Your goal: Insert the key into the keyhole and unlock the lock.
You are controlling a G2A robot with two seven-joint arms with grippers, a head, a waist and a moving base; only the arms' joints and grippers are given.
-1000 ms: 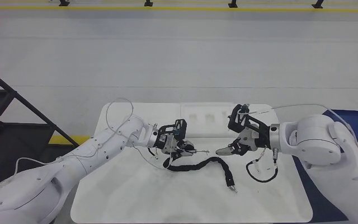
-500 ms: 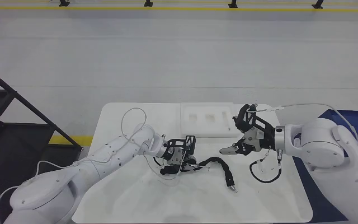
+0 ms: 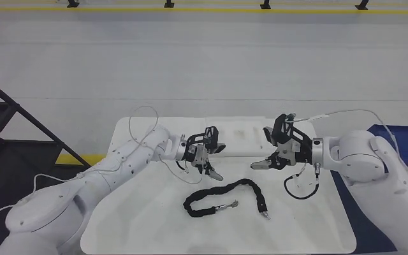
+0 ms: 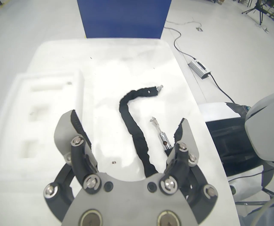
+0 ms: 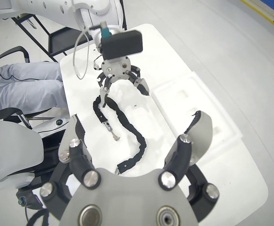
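Lifted off the lock (image 3: pixel 223 189), the left claw (image 4: pixel 128 117) hangs released above it, the right claw (image 5: pixel 137 116) released nearby, while the key (image 3: pixel 229 205) lies on the table (image 3: pixel 159 223), seemingly seated in the lock's end, probably unturned.

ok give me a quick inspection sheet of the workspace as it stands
surface: white table, rounded corners
job's things: chain lock lies on the table, ends apart; key appears seated in the metal lock end
clutter: white foam tray at the table's far edge
grippers: left gripper open over the chain; right gripper open above the table; neither holds anything
cables: white cable looped off the left arm; black cable loop under the right arm; power adapter with its lead on the floor
surroundings: blue panel; black frame
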